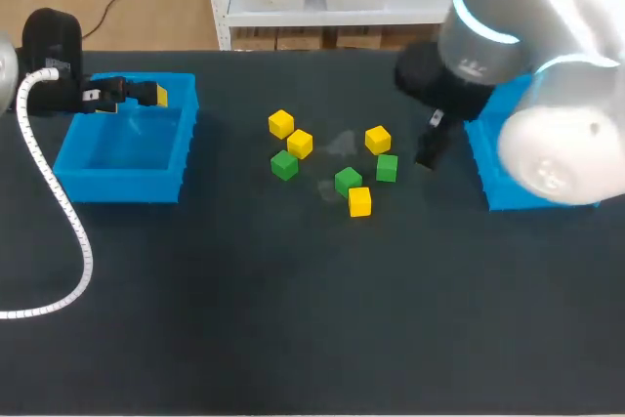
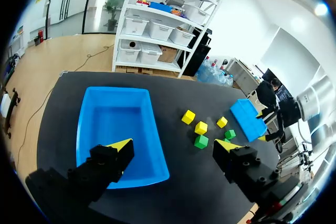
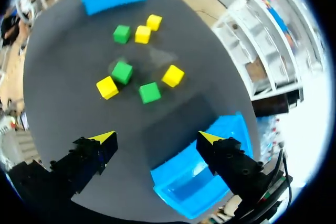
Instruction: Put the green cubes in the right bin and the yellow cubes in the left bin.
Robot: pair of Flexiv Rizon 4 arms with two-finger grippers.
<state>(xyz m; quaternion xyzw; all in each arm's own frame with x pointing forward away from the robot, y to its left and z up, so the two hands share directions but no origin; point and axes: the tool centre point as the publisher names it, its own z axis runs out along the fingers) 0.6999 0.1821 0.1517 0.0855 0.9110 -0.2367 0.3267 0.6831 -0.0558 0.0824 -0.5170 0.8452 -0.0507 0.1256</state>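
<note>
Blue containers bracket the dark table (image 1: 293, 339): the left blue plastic bin (image 1: 122, 158) holds nothing, and the right blue plastic bin (image 1: 493, 183) (half hidden in the head view behind the bulky silver right arm (image 1: 547, 95)) shows only a bare floor in the right wrist view. Four small yellow cubes (image 1: 281, 124) and three small green cubes (image 1: 284, 165) lie scattered on the table between the two bins, none inside either.

The left end effector (image 2: 175, 146) hovers over the left bin's far rim, near the corner toward the cubes. Its yellow-tipped fingers are spread wide with nothing between them. The cubes lie well apart from it, out ahead toward the right bin.

The right end effector (image 3: 157, 137) hangs above the table just beside the right bin's inner wall, fingers likewise apart and empty, with the whole cluster of cubes ahead of it.

The left arm (image 1: 49, 56) enters from the left edge, trailing a white ribbed cable (image 1: 59, 212) across the table. The right arm comes in from the upper right corner.
</note>
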